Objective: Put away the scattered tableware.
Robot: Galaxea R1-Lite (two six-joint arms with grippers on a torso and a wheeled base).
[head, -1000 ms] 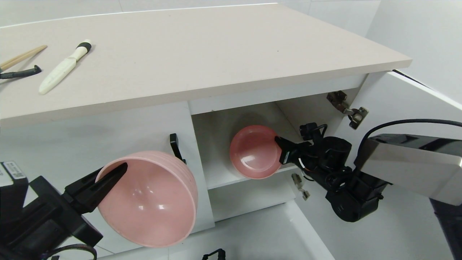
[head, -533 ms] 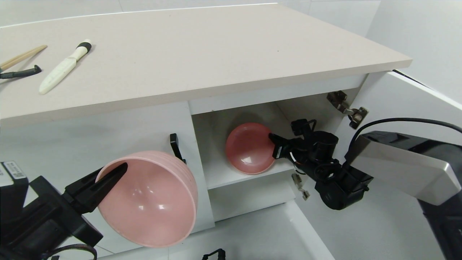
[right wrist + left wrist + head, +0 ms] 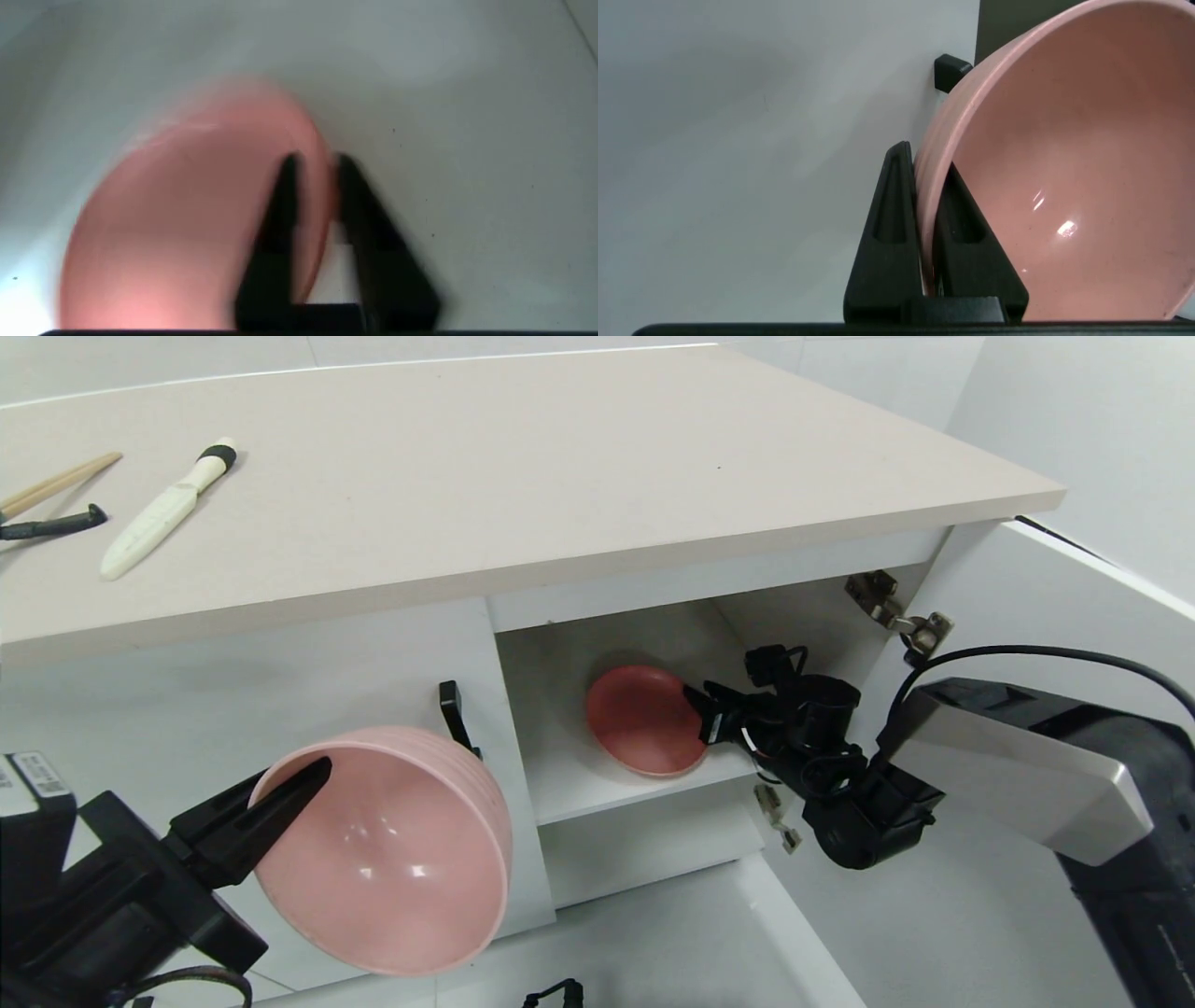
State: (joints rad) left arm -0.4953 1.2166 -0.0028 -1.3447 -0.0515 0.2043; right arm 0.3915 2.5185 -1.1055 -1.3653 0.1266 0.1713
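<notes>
White cabinet under the beige counter [image 3: 560, 476], right door open. Right gripper [image 3: 698, 717] is opening at the rim of the pink plate [image 3: 639, 719], which is tilted just over the upper shelf [image 3: 579, 793]; contact unclear. Left gripper [image 3: 289, 793] pinches the rim of the pink bowl [image 3: 392, 868] outside the cabinet. Both pieces are probably rigid, glossy, slippery and breakable, so rim holds suit.
</notes>
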